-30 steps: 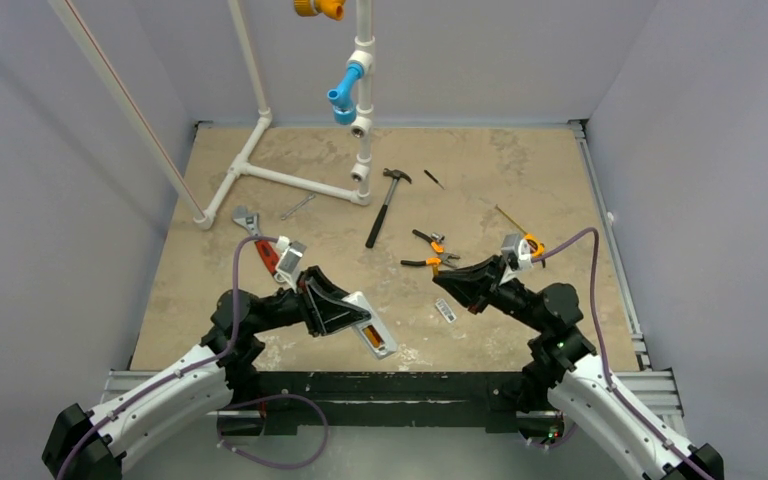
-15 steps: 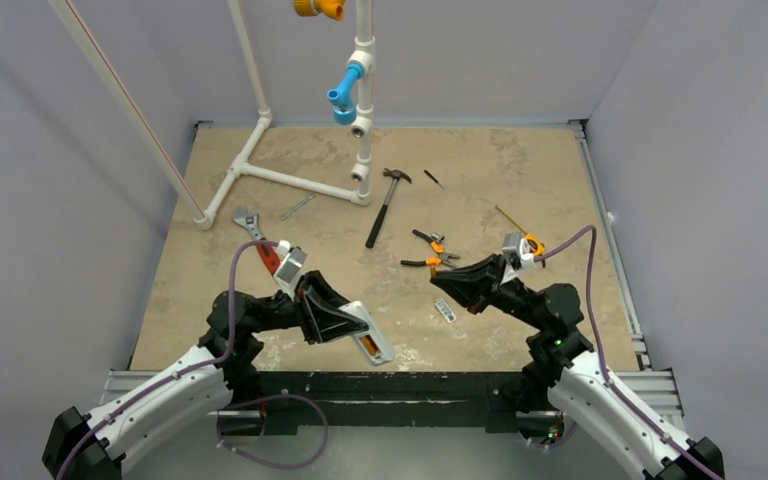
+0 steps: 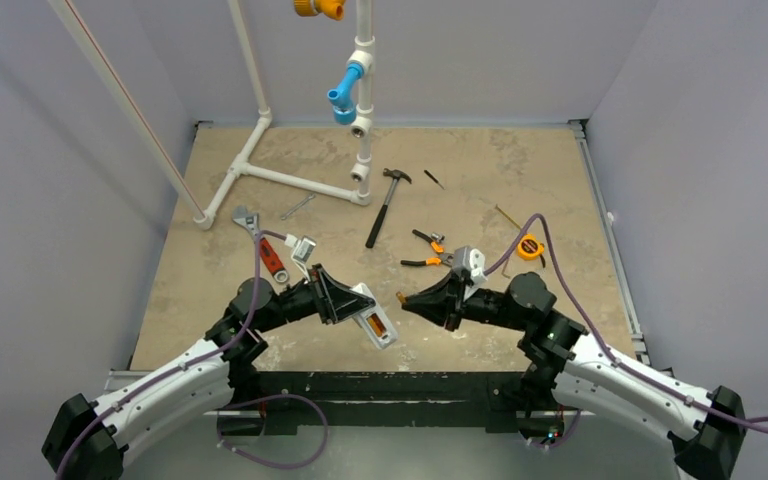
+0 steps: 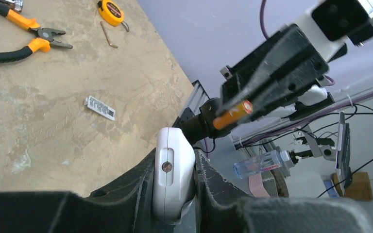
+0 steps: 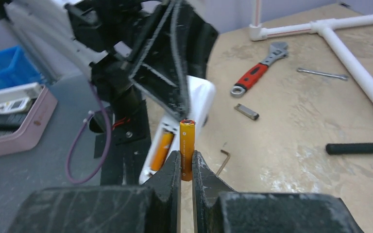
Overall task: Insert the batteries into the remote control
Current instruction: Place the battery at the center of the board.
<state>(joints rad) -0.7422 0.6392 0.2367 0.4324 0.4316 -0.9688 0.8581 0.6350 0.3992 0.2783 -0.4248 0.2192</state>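
Your left jaws are clamped on the slim white rectangular remote control [image 3: 374,322], one on its front face and one on its back, holding it tilted in the air over the near part of the mottled tan bench [image 3: 520,180]. Its plain back faces up with the recess uncovered, and one small orange-wrapped cylindrical battery [image 5: 162,146] already lies in the recess. From the left wrist you see the remote's rounded white end, with a small screw set in an oblong slot.

Your right jaws are closed on one half of a second orange battery [image 5: 187,144]. It sticks out level from between them, and its free end has a metal cap with a dark ring. In the top view it sits just beside the remote, with a small gap between them.

There is faint print on the held battery's wrapper, too small for you to read. A small white labelled strip [image 4: 99,107] lies on the bench, and its dark print is equally illegible.
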